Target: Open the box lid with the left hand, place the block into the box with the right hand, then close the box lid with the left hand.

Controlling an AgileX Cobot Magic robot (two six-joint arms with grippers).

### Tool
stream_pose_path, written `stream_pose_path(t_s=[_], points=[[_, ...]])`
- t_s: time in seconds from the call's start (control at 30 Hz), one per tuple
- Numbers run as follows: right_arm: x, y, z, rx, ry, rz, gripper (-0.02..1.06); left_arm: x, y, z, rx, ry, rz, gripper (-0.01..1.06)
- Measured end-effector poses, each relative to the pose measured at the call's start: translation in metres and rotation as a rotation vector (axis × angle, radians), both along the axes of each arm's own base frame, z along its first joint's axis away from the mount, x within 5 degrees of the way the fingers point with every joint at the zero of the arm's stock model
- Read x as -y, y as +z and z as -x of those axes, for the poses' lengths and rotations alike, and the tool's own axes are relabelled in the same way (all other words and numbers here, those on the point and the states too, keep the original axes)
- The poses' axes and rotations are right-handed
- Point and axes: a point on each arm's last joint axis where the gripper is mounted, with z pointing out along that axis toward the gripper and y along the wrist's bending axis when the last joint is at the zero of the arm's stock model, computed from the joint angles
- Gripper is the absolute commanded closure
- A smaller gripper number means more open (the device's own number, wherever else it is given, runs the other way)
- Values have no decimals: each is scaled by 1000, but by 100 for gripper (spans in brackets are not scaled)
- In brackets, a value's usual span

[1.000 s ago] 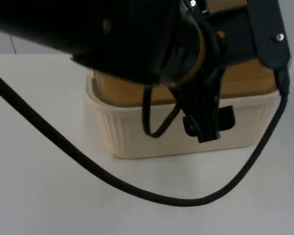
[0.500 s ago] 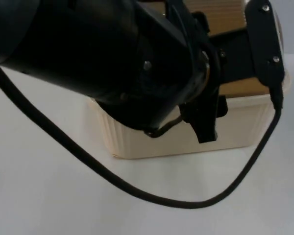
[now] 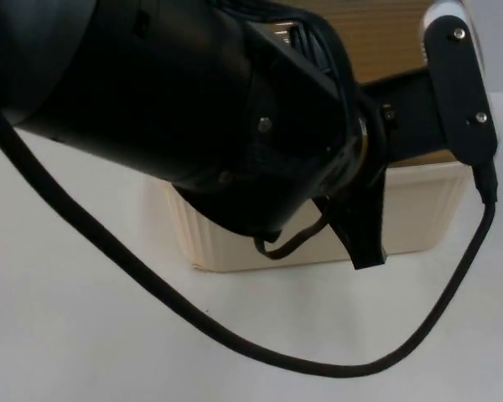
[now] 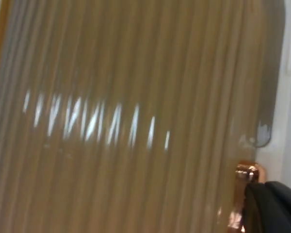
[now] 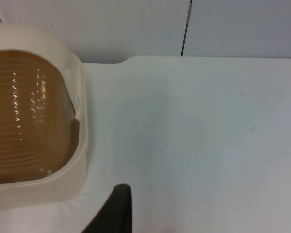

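- Cream box standing on the white table, ribbed brown lid closed below the left wrist camera, seated within the rim.
- Left gripper low over the box front, near the lid edge; finger state impossible to tell.
- Right gripper waiting beside the box rim; finger state impossible to tell too.
- Block nowhere to be made out; whether already in the box, unclear.

A lab-like robot test bench: bare white table top ending at a grey partition wall.
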Motion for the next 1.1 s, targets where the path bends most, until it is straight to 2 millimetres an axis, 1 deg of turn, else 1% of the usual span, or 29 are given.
stream_pose_path(t_s=[0.1, 0.23, 0.43, 0.57, 0.8, 0.97, 1.1], points=[[0, 0, 0, 0, 0, 0, 3, 0, -2, 0, -37, 11, 22, 105], [0, 0, 0, 0, 0, 0, 3, -7, -5, -6, -107, 74, 67, 105], [0, 0, 0, 0, 0, 0, 3, -11, -9, -7, -146, 110, 74, 105], [0, 0, 0, 0, 0, 0, 3, -6, -15, -5, -163, 49, 42, 105], [0, 0, 0, 0, 0, 0, 3, -2, -18, -2, -177, -29, 24, 105], [0, 0, 0, 0, 0, 0, 3, -4, -18, -5, -168, -69, -12, 105], [0, 0, 0, 0, 0, 0, 3, -12, -19, -15, -183, -53, -13, 105]])
